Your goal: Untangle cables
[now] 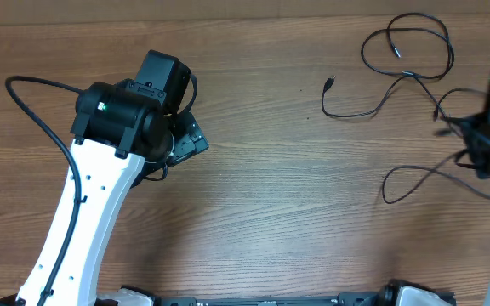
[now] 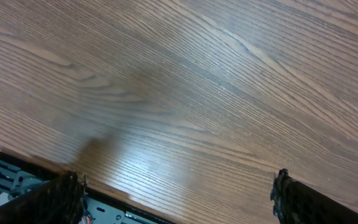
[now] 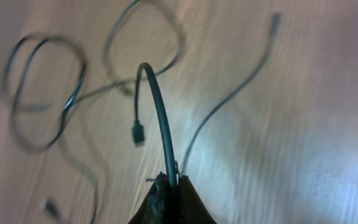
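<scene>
Arching from the pinching right gripper [image 3: 169, 182], a thin black flexible cable [image 3: 158, 102] hooks back toward it; left gripper [image 2: 178, 180] gapes wide.

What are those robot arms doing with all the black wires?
The robot is sorting out thin black cables that lie in loose loops on the wooden table. Its right hand is shut on one cable, pinched between its fingers, with the plug end loose. Its left hand is wide open over bare wood, holding nothing, well away from the cables.
</scene>
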You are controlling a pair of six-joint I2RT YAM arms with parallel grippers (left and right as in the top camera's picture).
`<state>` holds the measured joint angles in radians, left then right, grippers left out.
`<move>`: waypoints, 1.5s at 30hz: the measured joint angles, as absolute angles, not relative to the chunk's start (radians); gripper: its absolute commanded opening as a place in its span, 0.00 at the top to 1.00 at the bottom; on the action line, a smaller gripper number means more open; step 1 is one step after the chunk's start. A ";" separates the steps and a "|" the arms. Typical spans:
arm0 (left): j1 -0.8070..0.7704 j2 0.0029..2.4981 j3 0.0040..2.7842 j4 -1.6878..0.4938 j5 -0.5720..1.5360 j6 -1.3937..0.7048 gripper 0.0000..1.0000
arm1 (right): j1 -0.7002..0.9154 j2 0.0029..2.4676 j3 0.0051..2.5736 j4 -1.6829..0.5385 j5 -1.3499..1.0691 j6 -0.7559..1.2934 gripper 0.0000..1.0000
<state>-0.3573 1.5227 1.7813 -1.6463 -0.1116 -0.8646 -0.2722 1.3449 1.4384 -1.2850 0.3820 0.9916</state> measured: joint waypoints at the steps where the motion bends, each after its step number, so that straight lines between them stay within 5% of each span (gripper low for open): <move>1: -0.357 1.523 1.781 -1.646 -0.112 -0.864 0.01 | -0.303 1.360 1.438 -1.291 0.384 0.992 0.96; 27: -0.357 1.523 1.781 -1.646 -0.109 -0.864 0.01 | -0.491 1.647 1.417 -1.338 0.392 1.061 0.96; 34: -0.357 1.523 1.781 -1.643 -0.109 -0.865 0.00 | -0.491 1.647 1.417 -1.354 0.383 1.069 0.60; 38: -0.357 1.523 1.781 -1.642 -0.109 -0.864 0.01 | -0.491 1.647 1.417 -1.367 0.374 1.069 0.30; 45: -0.357 1.523 1.781 -1.642 -0.109 -0.864 0.00 | -0.491 1.647 1.417 -1.372 0.341 1.048 0.18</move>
